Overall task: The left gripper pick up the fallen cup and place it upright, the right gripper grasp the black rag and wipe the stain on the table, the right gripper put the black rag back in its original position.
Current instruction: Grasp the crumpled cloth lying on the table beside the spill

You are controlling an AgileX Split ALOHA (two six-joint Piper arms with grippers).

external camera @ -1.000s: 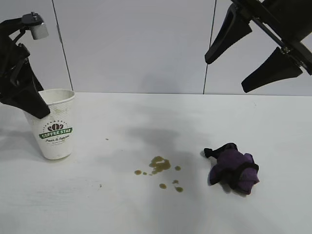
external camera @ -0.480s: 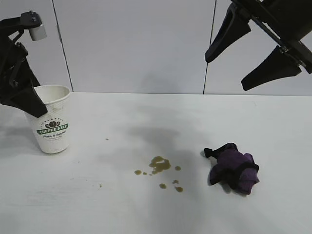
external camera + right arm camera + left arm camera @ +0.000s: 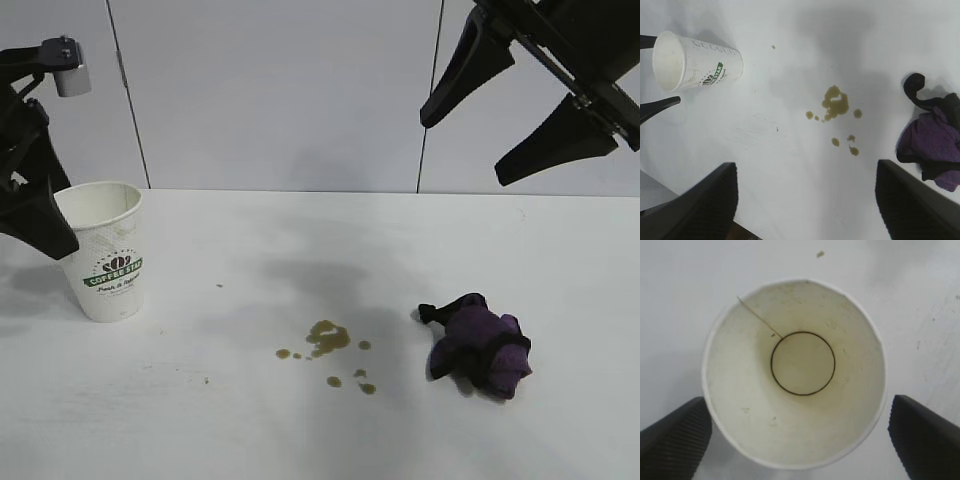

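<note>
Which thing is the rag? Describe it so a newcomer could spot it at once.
Start at the white table and find the brown stain near its middle. On the side away from the upright paper cup lies the rag, a crumpled purple and black cloth bundle with a black loop sticking out. It is the only soft, dark thing on the table.

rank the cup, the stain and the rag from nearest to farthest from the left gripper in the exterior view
1. cup: upright at the table's left, between the open fingers of the left gripper.
2. stain: mid-table, right of the cup.
3. rag: purple and black, farthest right.
</note>
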